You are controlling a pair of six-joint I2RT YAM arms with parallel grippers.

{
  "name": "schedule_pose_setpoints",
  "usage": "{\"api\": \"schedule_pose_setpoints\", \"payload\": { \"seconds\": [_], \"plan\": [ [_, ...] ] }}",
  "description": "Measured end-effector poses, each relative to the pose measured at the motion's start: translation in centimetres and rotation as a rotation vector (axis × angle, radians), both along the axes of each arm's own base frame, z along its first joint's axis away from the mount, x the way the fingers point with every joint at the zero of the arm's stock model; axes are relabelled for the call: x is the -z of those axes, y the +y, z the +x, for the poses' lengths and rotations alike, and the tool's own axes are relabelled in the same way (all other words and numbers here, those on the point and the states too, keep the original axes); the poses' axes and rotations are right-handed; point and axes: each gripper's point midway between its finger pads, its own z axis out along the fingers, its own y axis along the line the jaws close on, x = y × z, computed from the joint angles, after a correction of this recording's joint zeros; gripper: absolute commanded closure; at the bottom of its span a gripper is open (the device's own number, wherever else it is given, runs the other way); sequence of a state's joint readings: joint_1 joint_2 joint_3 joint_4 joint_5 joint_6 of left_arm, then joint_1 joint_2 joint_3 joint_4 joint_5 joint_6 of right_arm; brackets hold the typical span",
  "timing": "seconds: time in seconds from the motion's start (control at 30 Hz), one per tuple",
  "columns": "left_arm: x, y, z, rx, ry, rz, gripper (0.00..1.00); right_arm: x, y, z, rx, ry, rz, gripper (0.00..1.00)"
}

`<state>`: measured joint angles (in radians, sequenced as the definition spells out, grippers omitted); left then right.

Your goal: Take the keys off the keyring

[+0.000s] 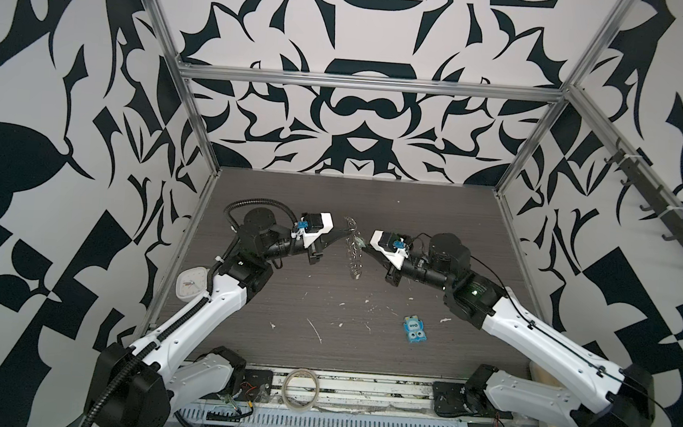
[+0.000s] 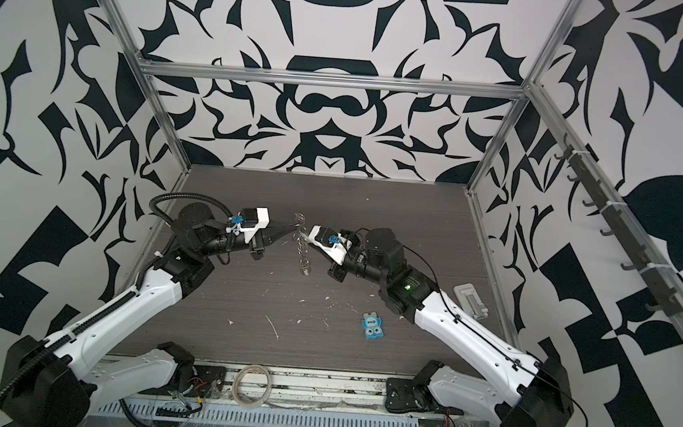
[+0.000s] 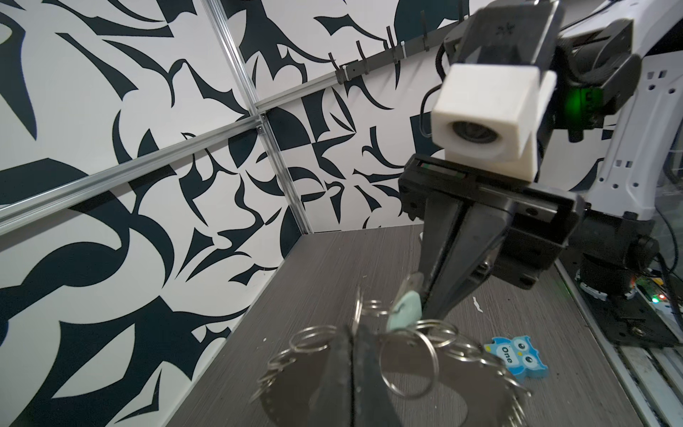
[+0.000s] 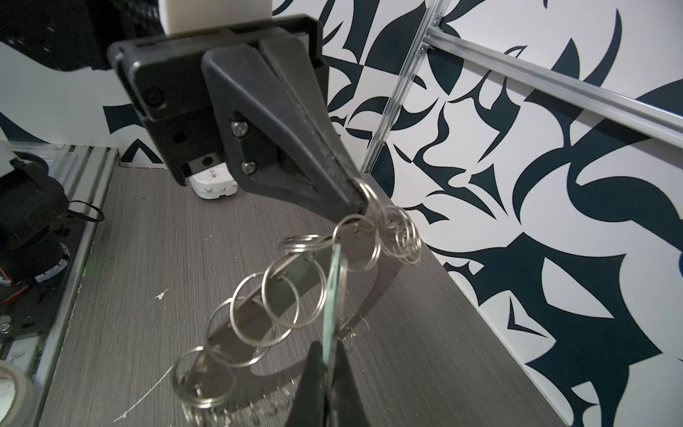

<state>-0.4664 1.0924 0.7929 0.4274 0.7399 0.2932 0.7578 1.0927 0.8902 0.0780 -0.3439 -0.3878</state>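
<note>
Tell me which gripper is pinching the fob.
The right gripper: its fingers pinch the pale fob, whereas the left gripper clamps the rim of the keyring.

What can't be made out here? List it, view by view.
Top views: keyring edge-on, too small for detail.
Left wrist: key mostly covered by right gripper; keyring cut off by the frame edge.
Right wrist: fob edge-on, blurred; clock half behind left gripper.
</note>
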Motion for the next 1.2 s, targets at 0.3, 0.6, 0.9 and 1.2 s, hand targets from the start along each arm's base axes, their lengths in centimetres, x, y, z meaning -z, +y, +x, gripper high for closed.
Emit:
{"api": "schedule_pose_setpoints", "payload": {
  "seconds": [0.3,0.6,0.9,1.2],
  "plan": [
    [1.2,-0.2,0.4,-0.041,-0.001,0.049,1.0,-0.1,-0.5,0.0,0.026,-0.043,-0.029,1.0],
    [1.7,-0.7,0.3,-0.055,-0.01,0.071,1.0,0.5,-0.2,-0.5,0.012,-0.058,-0.068,1.0],
    [1.9,-0.7,0.5,-0.081,-0.031,0.061,1.0,0.9,0.6,-0.4,0.025,-0.064,-0.091,1.0],
    [1.7,-0.6,0.7,-0.098,-0.068,-0.043,1.0,0.8,1.0,-0.3,0.027,-0.052,-0.121,0.86]
  ]
}}
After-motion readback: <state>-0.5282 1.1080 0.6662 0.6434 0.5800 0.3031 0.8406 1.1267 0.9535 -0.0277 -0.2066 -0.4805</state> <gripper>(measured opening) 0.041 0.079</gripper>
